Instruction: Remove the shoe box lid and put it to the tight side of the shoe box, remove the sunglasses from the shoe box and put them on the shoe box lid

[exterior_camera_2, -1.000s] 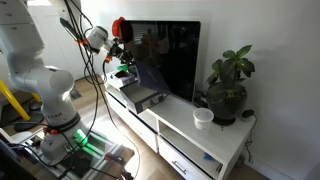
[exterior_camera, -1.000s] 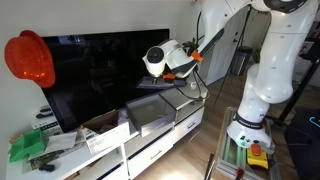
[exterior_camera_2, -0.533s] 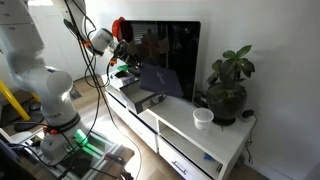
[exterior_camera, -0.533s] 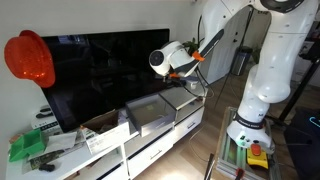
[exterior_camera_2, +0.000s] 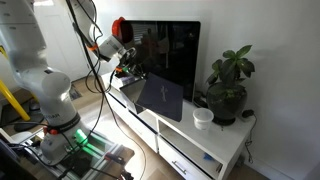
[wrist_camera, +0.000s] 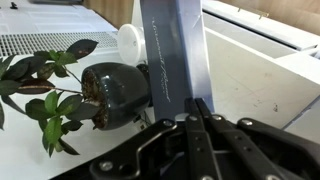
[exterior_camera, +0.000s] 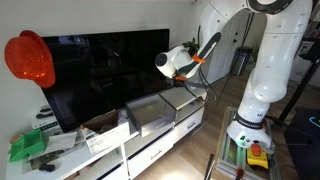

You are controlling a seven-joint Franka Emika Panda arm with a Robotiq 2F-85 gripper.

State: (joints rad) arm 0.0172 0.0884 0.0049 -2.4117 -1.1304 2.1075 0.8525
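Observation:
My gripper [wrist_camera: 194, 108] is shut on one edge of the shoe box lid [wrist_camera: 175, 55], a flat dark panel that hangs tilted in the air. In an exterior view the shoe box lid [exterior_camera_2: 160, 97] slopes down from the gripper [exterior_camera_2: 133, 73] toward the plant, above the white cabinet. The shoe box [exterior_camera: 150, 113] stands open on the cabinet, with grey sides and a pale grey inside. My gripper [exterior_camera: 184, 76] is above and beside its far end. The sunglasses cannot be made out in any view.
A large black TV [exterior_camera_2: 170, 55] stands behind the box. A potted plant [exterior_camera_2: 228, 85] and a white cup [exterior_camera_2: 204, 117] sit at one end of the cabinet [exterior_camera_2: 190, 135]. A tan carton [exterior_camera: 105, 130] and green items [exterior_camera: 28, 147] lie at the opposite end.
The arm has carried the lid sideways off the shoe box toward the plant, and the lid now hangs more steeply tilted. The box stays in place.

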